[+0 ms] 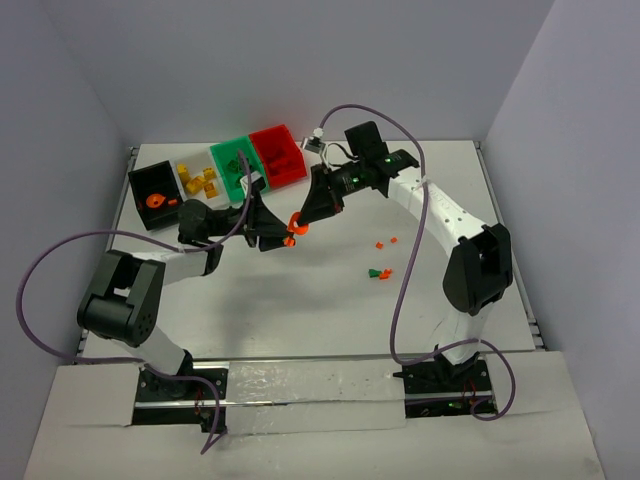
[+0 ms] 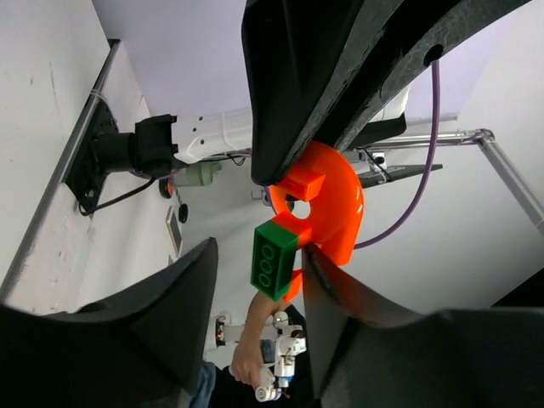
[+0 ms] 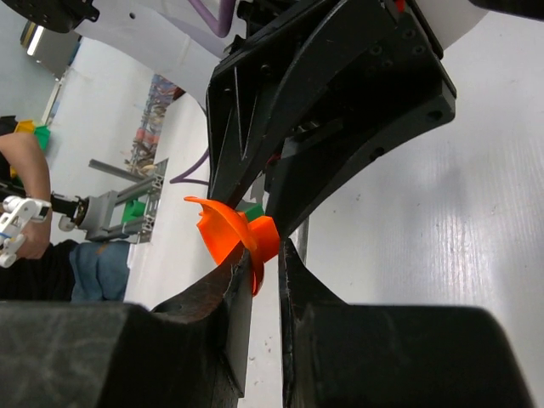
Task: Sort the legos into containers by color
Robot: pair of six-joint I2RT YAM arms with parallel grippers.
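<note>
1 orange curved piece [image 2: 338,200], 1 green brick [image 2: 274,259] attached.

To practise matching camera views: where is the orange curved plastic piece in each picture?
Top external: orange curved plastic piece just left of centre.
Left wrist: centre-right, small green brick against it.
Right wrist: centre-left.
Shared landmark: the right hand pinching it.

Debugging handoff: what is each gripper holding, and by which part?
Right gripper pinches the orange curved plastic piece by the arc end opposite its attached small green plastic brick. Left gripper straddles that brick, jaws open, holding nothing.
</note>
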